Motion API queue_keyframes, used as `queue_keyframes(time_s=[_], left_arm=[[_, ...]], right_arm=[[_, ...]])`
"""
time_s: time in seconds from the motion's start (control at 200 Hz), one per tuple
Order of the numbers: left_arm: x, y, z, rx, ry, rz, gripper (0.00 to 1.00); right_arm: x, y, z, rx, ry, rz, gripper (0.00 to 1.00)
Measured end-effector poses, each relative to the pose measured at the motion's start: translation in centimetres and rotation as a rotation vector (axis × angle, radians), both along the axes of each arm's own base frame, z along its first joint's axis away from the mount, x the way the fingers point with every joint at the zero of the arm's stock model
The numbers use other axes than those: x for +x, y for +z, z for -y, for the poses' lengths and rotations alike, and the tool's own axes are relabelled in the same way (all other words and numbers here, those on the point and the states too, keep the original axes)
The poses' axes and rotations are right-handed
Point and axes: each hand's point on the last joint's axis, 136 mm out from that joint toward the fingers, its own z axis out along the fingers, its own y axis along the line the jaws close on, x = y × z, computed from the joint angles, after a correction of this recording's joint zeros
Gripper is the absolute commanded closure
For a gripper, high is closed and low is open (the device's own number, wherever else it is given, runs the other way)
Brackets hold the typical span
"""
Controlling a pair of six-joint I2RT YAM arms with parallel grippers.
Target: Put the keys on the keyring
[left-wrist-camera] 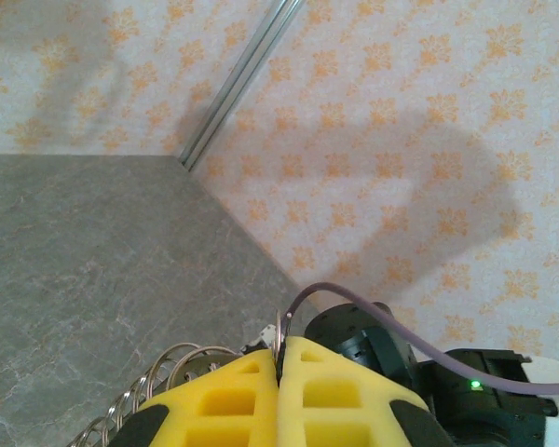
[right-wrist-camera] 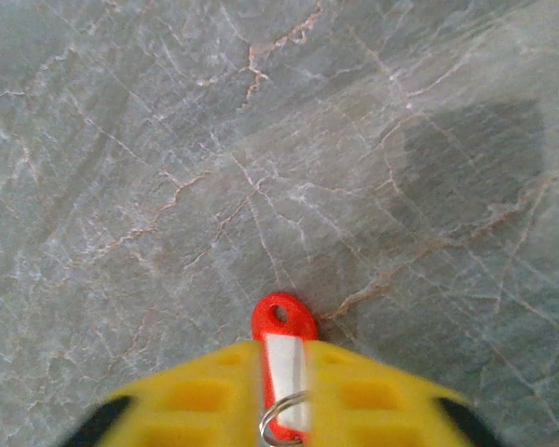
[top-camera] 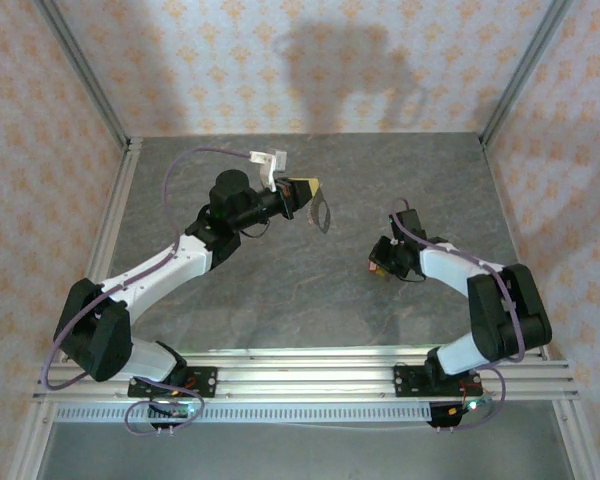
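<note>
Pinching the keyring (left-wrist-camera: 279,335) edge-on, the left jaws are fully closed and raised above the worktop (top-camera: 280,290); its chain (left-wrist-camera: 158,380) loops beside them. Right jaws sit low over the worktop, partly open just above the red head of the key (right-wrist-camera: 281,324), whose holed end sticks out past them.

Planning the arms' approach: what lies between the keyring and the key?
Bare grey table, seen in the top view, between the keyring and the key.
</note>
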Motion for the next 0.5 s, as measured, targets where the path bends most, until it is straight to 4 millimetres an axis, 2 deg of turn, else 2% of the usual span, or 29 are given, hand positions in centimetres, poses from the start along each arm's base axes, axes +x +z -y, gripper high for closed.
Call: queue_keyframes(time_s=[0.18, 0.355, 0.5], left_arm=[[0.0, 0.0, 0.0, -0.001, 0.000, 0.001, 1.00], [0.0, 0.4, 0.0, -0.011, 0.000, 0.019, 1.00], [0.0, 0.2, 0.0, -0.013, 0.000, 0.021, 1.00]], right_arm=[[-0.3, 2.7, 1.2, -0.016, -0.094, 0.053, 0.55], [-1.8, 2.0, 2.4, -0.059, -0.175, -0.018, 0.55], [-2.3, 1.9, 2.2, -0.078, -0.193, -0.053, 0.57]])
